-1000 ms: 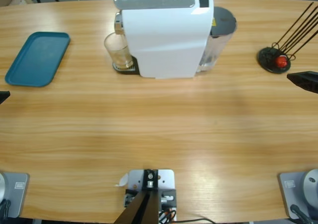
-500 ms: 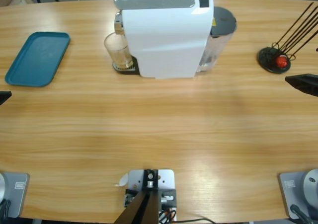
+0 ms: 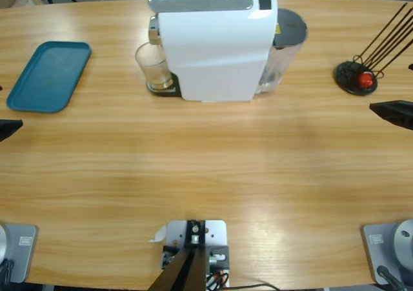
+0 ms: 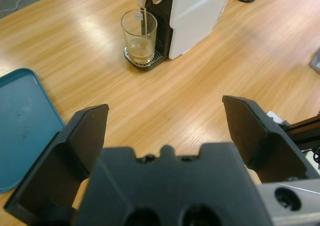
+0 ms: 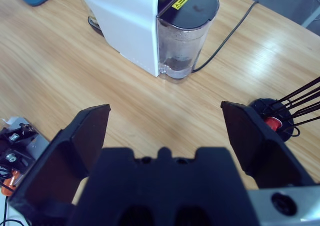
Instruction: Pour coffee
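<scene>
Coffee [image 4: 140,55], shallow amber layer, glass [image 4: 139,36]

High cam sits overhead looking down at a slant at the table [image 3: 213,162]. Left wrist cam peers from the left end toward the white machine [image 4: 197,15], fairly near. Right wrist cam looks from the right end. All three share the machine.

A teal tray [image 3: 49,75] lies at one table end, a black wire stand [image 3: 357,77] at the other.
</scene>
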